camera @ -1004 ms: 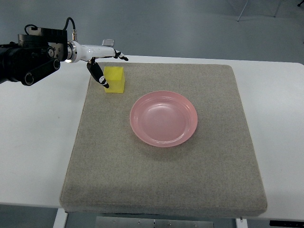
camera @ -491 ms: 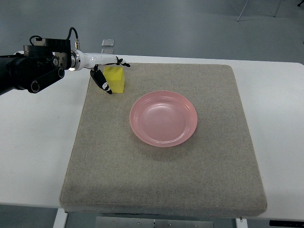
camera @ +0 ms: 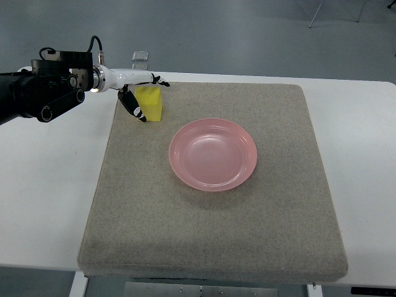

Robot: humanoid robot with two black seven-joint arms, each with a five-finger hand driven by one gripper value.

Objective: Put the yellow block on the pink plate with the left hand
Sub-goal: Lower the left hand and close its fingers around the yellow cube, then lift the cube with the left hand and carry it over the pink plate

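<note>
A single top view looks steeply down from the robot's own side, set far enough back to take in the whole grey mat [camera: 213, 179] and the white desk [camera: 43, 192] around it. The near edge of the desk runs along the bottom of the frame; the far edge and a strip of grey floor [camera: 247, 31] fill the top. The left arm [camera: 43, 93] enters from the left edge at the far side. No second view overlaps it.
</note>
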